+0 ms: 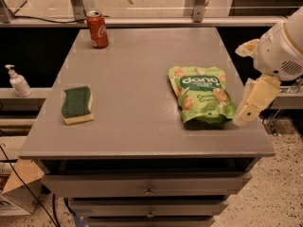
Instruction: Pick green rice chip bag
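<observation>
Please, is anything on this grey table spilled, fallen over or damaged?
Nothing stands out. The red soda can stands upright at the far left corner. The green-and-yellow sponge and the glossy light-green chip bag lie flat, and nothing is spilled. The gripper hangs just beside the bag.
</observation>
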You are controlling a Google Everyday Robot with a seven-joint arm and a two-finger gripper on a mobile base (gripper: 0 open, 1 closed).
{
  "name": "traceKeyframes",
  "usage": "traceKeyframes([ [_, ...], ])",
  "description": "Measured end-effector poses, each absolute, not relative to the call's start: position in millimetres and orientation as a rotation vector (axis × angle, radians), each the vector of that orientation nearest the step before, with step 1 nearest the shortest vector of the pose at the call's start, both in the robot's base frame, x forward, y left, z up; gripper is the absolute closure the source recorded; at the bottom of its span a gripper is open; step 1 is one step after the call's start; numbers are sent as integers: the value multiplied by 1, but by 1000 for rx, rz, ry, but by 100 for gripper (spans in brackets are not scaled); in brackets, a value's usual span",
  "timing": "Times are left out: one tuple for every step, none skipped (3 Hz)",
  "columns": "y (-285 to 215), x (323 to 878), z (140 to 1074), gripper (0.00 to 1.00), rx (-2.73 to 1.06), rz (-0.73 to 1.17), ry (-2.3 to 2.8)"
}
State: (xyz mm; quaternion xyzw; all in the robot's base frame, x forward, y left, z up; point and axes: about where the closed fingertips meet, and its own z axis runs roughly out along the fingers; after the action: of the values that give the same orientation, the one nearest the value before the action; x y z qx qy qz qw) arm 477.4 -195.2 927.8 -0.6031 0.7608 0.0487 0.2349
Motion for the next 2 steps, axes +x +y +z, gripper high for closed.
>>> traceKeyframes([
  [-192,479,924,0,-1597,209,2062],
  [-167,495,906,0,-1504,340,2019],
])
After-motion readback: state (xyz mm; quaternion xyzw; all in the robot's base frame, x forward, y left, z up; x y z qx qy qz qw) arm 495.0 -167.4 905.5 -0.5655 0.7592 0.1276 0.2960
